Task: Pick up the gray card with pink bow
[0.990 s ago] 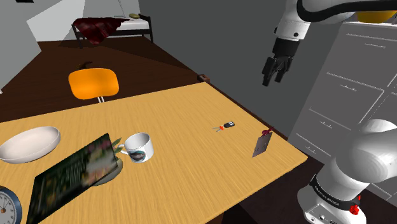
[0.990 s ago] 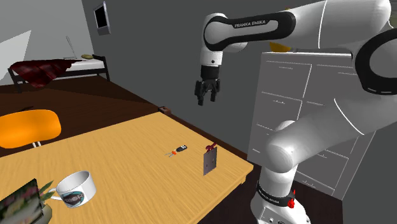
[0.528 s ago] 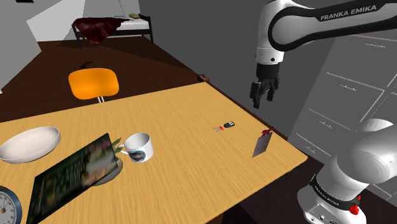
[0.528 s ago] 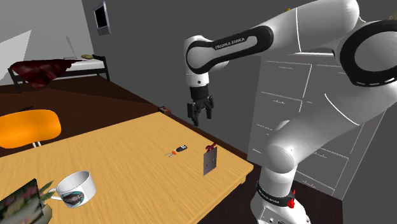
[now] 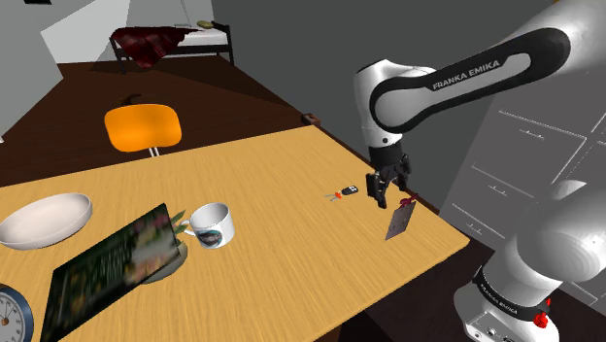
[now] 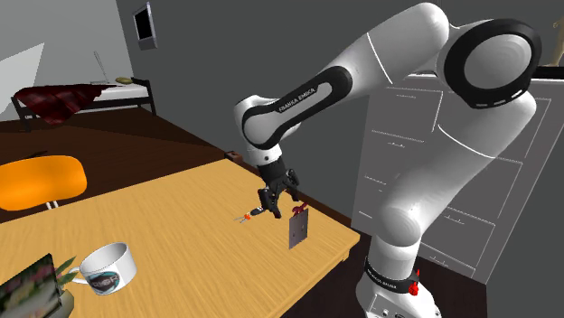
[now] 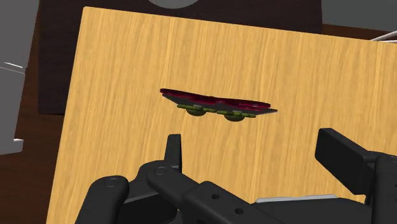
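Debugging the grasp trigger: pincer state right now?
Pincer: open, holding nothing; the gray card lies ahead of its fingers, not clasped.

One card, one mug, one bowl, one chair

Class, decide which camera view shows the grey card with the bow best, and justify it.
The shoulder view: the card stands upright, its grey face and dark red bow plain. The second exterior view shows the face too, darker. The wrist view sees it edge-on from above.
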